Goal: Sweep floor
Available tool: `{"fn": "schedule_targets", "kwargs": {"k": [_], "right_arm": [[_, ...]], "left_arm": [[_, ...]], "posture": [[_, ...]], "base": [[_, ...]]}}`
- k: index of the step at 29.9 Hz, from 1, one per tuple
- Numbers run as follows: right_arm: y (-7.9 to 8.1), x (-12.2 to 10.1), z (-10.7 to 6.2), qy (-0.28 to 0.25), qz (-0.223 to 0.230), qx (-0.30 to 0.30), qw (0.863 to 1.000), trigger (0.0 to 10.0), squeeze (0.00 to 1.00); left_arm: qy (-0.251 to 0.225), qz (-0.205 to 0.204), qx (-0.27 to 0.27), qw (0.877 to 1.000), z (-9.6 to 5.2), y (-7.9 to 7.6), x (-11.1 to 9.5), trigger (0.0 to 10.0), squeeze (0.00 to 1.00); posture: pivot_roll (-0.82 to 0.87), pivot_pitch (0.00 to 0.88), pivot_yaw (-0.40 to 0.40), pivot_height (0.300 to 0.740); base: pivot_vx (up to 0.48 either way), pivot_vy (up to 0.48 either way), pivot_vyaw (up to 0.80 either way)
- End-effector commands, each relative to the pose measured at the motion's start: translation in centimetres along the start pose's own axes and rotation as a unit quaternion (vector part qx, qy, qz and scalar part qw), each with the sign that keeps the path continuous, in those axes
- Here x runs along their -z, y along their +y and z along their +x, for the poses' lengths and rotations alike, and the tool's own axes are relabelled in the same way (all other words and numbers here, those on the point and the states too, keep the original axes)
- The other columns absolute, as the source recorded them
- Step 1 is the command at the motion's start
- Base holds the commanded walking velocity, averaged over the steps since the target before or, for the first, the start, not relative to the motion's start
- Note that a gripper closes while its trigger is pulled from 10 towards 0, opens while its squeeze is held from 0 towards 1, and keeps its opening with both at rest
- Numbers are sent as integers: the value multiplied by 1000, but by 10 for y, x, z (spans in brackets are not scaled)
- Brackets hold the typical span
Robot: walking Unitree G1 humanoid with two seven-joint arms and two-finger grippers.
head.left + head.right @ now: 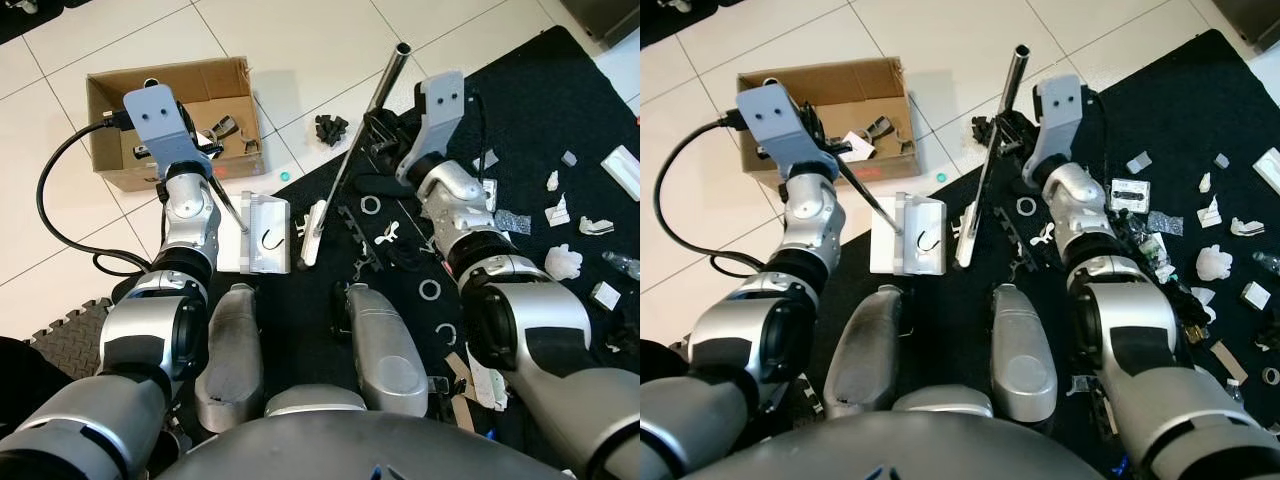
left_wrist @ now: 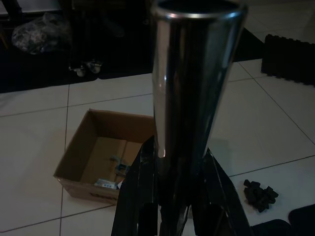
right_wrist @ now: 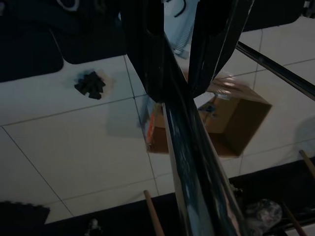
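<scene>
Right gripper [image 1: 378, 128] clamped on broom pole [image 1: 362, 130]; left gripper [image 1: 205, 150] clamped on dustpan [image 1: 265, 233] handle; box [image 1: 110, 120] behind.

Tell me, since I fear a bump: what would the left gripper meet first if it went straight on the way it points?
Probably nothing close by; the cardboard box is below the path of the left gripper, which grips the dustpan handle; depth is unclear.

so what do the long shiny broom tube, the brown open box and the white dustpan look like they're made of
The long shiny tube looks like polished metal, probably steel or chrome: it mirrors its surroundings and ends in a hollow rim. The brown open box looks like matte corrugated cardboard, with folded flaps. The white dustpan seems to be smooth moulded plastic, though that is less sure.
</scene>
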State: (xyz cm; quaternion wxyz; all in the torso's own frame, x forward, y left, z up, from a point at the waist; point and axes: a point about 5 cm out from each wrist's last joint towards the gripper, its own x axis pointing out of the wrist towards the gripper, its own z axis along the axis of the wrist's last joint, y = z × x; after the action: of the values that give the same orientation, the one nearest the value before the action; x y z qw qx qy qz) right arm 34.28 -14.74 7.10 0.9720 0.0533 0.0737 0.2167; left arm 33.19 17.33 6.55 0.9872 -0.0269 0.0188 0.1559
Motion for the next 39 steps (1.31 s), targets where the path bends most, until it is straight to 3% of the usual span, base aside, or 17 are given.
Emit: {"fn": "schedule_targets", "kwargs": {"k": [1, 7, 9, 16, 20, 21, 23, 30, 35, 37, 39], "right_arm": [[-6, 8, -8, 12, 0, 9, 1000, 10000, 0], [-23, 15, -19, 29, -12, 56, 998, 10000, 0], [-20, 17, -20, 33, -20, 50, 998, 10000, 0], [11, 27, -10, 44, -31, -20, 998, 10000, 0], [51, 50, -7, 77, -34, -96, 992, 10000, 0], [51, 50, -7, 77, -34, -96, 992, 10000, 0], [66, 62, -11, 97, -32, -127, 987, 10000, 0], [75, 71, -15, 110, -27, -152, 982, 10000, 0], [99, 79, -16, 119, -22, -206, 971, 10000, 0], [102, 79, -15, 119, -21, -211, 970, 10000, 0], [119, 78, -12, 116, -17, -244, 963, 10000, 0]], "left_arm": [[76, 19, -4, 997, -15, 6, 32, 10000, 0], [77, 20, -3, 997, -15, 6, 32, 10000, 0], [77, 20, -2, 997, -15, 6, 31, 10000, 0], [79, 21, -2, 997, -15, 6, 32, 10000, 0], [78, 19, -4, 997, -16, 5, 32, 10000, 0], [78, 19, -4, 997, -16, 5, 32, 10000, 0], [78, 19, -7, 997, -16, 7, 33, 10000, 0], [79, 19, -11, 997, -17, 10, 34, 10000, 0], [81, 18, -13, 996, -16, 8, 34, 10000, 0], [81, 17, -12, 996, -16, 8, 34, 10000, 0], [81, 16, -11, 997, -16, 6, 33, 10000, 0]], "posture": [[-30, 197, -27, 740], [-35, 201, -25, 740], [-36, 204, -24, 740], [-39, 207, -21, 740], [-28, 212, -30, 740], [-28, 212, -30, 740], [-25, 215, -32, 740], [-28, 215, -33, 740], [-35, 217, -33, 740], [-35, 217, -33, 740], [-35, 217, -33, 740]], "base": [[0, 0, 0], [0, 0, 0], [0, 0, 0], [0, 0, 0], [0, 0, 0], [0, 0, 0], [0, 0, 0], [0, 0, 0], [0, 0, 0], [0, 0, 0], [0, 0, 0]]}}
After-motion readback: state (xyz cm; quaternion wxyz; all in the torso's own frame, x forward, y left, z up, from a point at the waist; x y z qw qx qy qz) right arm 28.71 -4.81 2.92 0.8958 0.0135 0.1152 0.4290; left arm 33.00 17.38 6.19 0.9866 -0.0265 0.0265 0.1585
